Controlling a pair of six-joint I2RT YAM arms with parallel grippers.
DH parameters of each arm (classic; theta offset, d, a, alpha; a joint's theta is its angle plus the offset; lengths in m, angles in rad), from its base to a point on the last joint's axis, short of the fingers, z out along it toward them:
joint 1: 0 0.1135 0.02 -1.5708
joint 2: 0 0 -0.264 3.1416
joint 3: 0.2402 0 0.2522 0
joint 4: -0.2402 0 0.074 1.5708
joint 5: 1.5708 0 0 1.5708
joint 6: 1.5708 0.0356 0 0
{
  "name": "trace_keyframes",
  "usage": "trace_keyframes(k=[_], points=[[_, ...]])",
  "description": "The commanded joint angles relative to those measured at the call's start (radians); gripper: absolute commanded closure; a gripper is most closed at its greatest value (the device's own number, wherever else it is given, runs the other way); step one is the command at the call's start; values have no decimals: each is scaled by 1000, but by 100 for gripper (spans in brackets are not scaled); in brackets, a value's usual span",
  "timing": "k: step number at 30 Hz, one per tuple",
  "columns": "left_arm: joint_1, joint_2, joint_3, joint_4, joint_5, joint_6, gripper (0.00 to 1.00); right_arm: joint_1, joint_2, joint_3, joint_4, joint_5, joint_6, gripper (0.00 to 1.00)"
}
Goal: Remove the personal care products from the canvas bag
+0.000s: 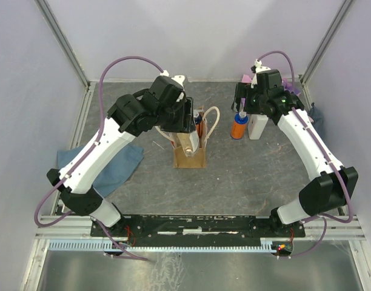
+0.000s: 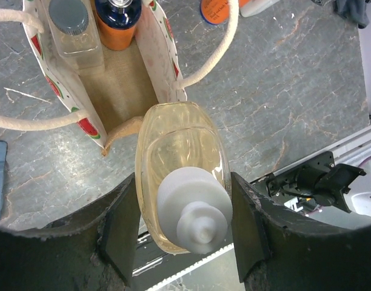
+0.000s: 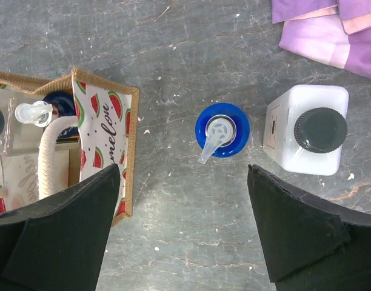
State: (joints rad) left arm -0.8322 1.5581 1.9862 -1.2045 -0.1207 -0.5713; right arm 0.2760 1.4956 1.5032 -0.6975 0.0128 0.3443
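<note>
Grips a pale yellow, white-capped bottle (image 2: 180,151) in the left tool (image 2: 184,230), clamped, above the canvas bag (image 1: 190,159). Hovers the right tool (image 3: 183,176), fingers apart, over a blue-pump orange bottle (image 3: 222,130) and a black-capped white bottle (image 3: 307,136) standing on the table (image 1: 246,176) right of the bag. Inside the bag: grey-capped clear bottle (image 2: 70,24), dark-capped orange bottle (image 2: 117,21).

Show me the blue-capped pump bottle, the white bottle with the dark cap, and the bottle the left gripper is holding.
blue-capped pump bottle (image 3: 220,130), right wrist view, on the pump head.
white bottle (image 3: 308,131), right wrist view, on its dark cap.
yellowish bottle (image 2: 182,145), left wrist view, on its clear body.
</note>
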Motion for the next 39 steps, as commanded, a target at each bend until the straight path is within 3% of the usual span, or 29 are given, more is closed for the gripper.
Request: trace_keyframes(k=[1, 11, 17, 23, 26, 31, 39], points=[[-7, -75, 20, 91, -19, -1, 82, 3, -5, 40, 9, 31, 8, 6], [-6, -77, 47, 64, -92, 8, 82, 3, -24, 33, -4, 43, -4, 6], [5, -45, 146, -11, -214, 21, 83, 2, -35, 37, -10, 53, -21, 5], [115, -70, 136, -39, -193, 20, 86, 2, -40, 58, -22, 44, -21, 4], [170, -114, 80, -18, -171, 19, 87, 2, -41, 85, 1, -66, 23, 5], [239, -141, 26, -20, -154, 36, 88, 32, -23, 192, 6, -169, 53, 13], [303, -168, -25, -12, -161, 40, 88, 219, 119, 430, -76, -170, 13, 19]])
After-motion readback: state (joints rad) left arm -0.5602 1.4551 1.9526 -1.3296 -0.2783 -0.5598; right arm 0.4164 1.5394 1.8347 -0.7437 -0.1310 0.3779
